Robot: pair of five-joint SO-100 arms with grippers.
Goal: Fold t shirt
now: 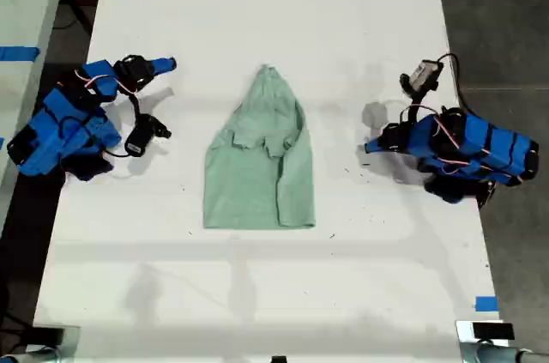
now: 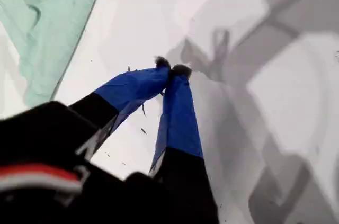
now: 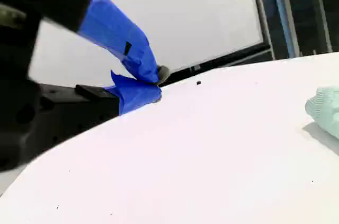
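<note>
A: In the middle of the worktop [image 1: 257, 3], lying flat: the t shirt [image 1: 257, 166], tapering toward the far edge.

B: Sitting off the cloth, fingers pinched together on nothing: my first gripper [image 2: 172, 70], my second gripper [image 3: 158, 82]. Probably needing opening wide, then taking both near hem corners, lifting evenly.

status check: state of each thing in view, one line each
t shirt: flat on the table, partly folded, sleeves tucked in, tapering to a point at the far end, not held.
my first gripper: shut, empty, tips over bare table beside the shirt.
my second gripper: shut, empty, off the shirt.
table: white, a few dark specks.
</note>
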